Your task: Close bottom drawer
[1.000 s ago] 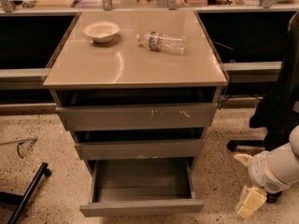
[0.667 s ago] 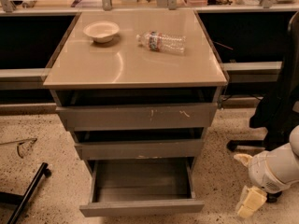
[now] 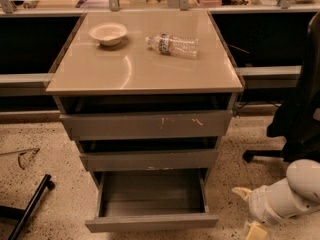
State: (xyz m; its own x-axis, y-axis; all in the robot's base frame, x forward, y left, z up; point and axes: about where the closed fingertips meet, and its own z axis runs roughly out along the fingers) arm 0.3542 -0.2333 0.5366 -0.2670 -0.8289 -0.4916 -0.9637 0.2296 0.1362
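The bottom drawer [image 3: 151, 222] is the narrowest and lowest of three grey drawers in the cabinet. It stands pulled far out, showing its shallow, empty grey tray [image 3: 151, 193]. Its front panel is low, plain and handleless. My gripper [image 3: 248, 211] is at the lower right, low over the floor, just right of the drawer's right front corner and apart from it. Its two pale yellow fingers [image 3: 241, 192] are spread apart and hold nothing. The white arm [image 3: 290, 194] runs off to the right.
The mid-width drawer [image 3: 149, 160] and the wide scratched top drawer [image 3: 146, 125] each stick out a little. A white bowl [image 3: 108, 33] and a lying plastic bottle [image 3: 173, 44] are on the cabinet top. A black office chair [image 3: 300, 109] stands at the right, and a black bar [image 3: 29, 206] lies on the floor at the left.
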